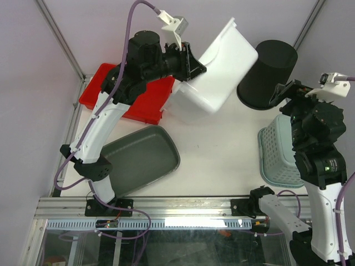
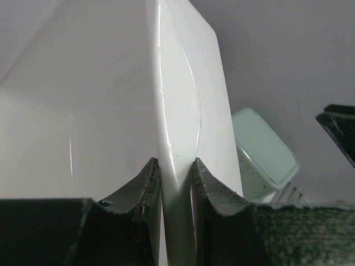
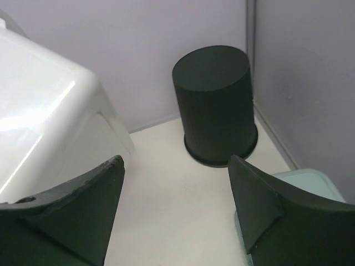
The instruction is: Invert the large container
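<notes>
The deep white rectangular plastic tub (image 1: 222,66) sits tilted at the far middle, with the left gripper (image 1: 191,75) at its left rim. A tall round black bucket (image 1: 269,72) stands just right of it.

The white tabletop (image 1: 222,158) carries a red tray (image 1: 145,104) far left, a grey tray (image 1: 147,158) near left, an upturned black bucket (image 1: 269,72) far right and a pale green basket (image 1: 275,151) right, the tilted large container (image 1: 222,69) over its far middle.
</notes>
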Controlling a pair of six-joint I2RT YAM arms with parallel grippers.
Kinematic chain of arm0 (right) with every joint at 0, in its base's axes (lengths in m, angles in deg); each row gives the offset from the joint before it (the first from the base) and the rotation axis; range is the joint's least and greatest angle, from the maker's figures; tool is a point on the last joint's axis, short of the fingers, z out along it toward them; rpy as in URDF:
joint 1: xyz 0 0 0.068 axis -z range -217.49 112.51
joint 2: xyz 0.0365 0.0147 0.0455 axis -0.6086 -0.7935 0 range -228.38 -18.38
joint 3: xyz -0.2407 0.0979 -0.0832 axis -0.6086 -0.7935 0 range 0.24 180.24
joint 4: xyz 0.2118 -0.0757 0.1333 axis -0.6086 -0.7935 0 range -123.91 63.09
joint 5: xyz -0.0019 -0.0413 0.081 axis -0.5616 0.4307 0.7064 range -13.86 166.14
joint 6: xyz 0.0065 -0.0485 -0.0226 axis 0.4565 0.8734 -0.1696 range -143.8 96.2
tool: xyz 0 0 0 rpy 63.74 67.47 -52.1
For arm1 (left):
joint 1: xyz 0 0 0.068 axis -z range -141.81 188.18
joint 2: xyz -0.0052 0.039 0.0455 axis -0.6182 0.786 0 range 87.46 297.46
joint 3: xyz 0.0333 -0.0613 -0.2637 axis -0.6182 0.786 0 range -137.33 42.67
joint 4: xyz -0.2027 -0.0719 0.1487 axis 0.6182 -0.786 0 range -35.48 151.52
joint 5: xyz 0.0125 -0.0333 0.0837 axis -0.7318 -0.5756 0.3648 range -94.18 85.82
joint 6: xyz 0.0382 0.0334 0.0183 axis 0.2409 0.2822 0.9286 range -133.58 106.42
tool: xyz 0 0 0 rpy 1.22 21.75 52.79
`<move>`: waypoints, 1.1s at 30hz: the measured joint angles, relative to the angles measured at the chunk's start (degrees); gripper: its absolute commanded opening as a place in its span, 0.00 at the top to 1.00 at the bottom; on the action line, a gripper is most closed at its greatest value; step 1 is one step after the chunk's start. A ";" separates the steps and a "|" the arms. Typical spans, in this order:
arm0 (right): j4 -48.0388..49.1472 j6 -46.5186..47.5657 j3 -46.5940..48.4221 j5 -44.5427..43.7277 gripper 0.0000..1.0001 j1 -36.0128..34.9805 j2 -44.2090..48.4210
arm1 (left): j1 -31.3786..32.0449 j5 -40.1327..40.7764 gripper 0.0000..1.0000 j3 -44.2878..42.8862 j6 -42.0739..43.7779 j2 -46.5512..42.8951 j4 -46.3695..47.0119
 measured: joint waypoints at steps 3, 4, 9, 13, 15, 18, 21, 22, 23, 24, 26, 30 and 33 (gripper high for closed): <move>0.13 2.86 1.60 -3.10 0.20 0.00 -1.14 | -0.59 -8.81 1.00 3.08 -1.51 -0.59 1.77; 0.44 3.56 1.79 -3.72 0.20 0.00 -1.46 | -0.63 -11.61 1.00 4.48 -2.05 -0.81 2.56; 1.29 7.04 2.78 -5.79 0.19 0.00 -2.95 | -1.79 -24.90 1.00 10.91 -4.63 -1.68 5.55; 1.57 8.68 6.25 -6.47 0.19 0.00 -4.28 | -3.98 -35.50 1.00 13.11 -8.61 -1.68 7.58; 1.75 9.22 7.26 -6.43 0.19 0.00 -4.42 | -5.35 -40.26 1.00 14.01 -11.82 -1.68 10.16; 1.66 9.73 8.52 -6.21 0.19 0.00 -4.57 | -7.48 -46.49 1.00 16.55 -18.56 -1.68 17.68; 1.66 10.36 9.77 -6.19 0.19 0.00 -4.85 | -9.66 -52.17 1.00 18.62 -28.26 -0.92 27.26; 1.70 10.58 9.88 -6.19 0.19 0.00 -4.90 | -10.34 -53.57 1.00 18.91 -31.47 -0.44 30.12; 1.64 10.75 9.88 -6.19 0.19 0.00 -4.94 | -10.84 -54.53 1.00 19.23 -33.99 -0.11 32.17; 1.57 10.95 9.86 -6.21 0.19 0.00 -5.03 | -11.39 -55.54 1.00 19.98 -37.18 0.24 35.01; 1.51 11.32 9.79 -6.23 0.19 0.00 -5.20 | -12.17 -57.02 1.00 21.44 -41.86 0.76 39.10; 1.51 12.26 9.35 -6.45 0.19 0.00 -5.35 | -13.51 -59.23 1.00 22.84 -48.81 2.78 43.50; 1.55 12.66 9.05 -6.49 0.19 0.00 -5.35 | -14.12 -59.80 1.00 23.65 -52.06 3.98 44.76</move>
